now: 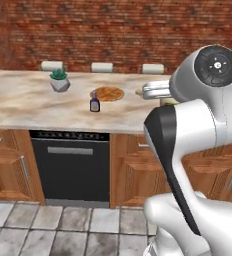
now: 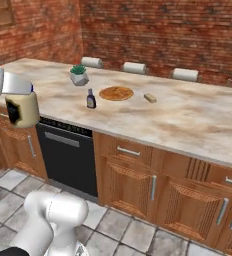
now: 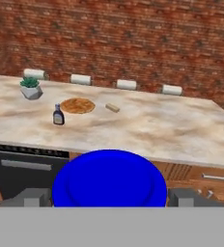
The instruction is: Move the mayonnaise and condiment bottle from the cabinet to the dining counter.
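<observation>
blue lid toward my hand camera: i have the mayonnaise (image 3: 109,179) upright between the gripper (image 3: 110,195) fingers, spread wide around it, before the dining counter (image 3: 147,128). one condiment bottle (image 1: 94,103) stands upright near its front edge, beside one pizza (image 1: 107,93); four stools behind.

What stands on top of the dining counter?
On the dining counter: the condiment bottle, a potted plant, a round flatbread and a small loaf. The robot's arm covers part of it.
</observation>
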Robot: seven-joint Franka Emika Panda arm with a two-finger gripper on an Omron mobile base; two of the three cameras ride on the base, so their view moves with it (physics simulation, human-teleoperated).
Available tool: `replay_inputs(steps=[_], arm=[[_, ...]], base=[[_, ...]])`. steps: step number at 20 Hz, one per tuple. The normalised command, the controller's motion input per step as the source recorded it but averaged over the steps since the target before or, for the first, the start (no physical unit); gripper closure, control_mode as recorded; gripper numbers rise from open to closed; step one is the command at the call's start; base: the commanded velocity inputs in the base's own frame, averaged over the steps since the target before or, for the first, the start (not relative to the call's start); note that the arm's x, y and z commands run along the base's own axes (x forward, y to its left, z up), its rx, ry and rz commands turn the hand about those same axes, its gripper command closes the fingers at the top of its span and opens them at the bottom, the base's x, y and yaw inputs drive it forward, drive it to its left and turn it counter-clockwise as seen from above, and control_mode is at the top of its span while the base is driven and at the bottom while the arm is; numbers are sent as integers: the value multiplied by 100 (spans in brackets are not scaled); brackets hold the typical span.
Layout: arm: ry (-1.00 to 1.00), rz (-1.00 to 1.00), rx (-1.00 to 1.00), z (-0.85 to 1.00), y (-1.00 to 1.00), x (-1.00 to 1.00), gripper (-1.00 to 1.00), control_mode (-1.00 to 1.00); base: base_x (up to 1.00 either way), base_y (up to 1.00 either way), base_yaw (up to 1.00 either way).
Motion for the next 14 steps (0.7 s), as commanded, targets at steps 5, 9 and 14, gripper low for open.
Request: replay_inputs(steps=[5, 9, 14], arm=[[0, 0, 0, 0, 0, 0, 100, 100], [0, 0, 0, 0, 0, 0, 100, 100], [0, 0, 0, 0, 0, 0, 100, 100]], base=[[48, -26, -28], [71, 0, -23], [67, -29, -20]])
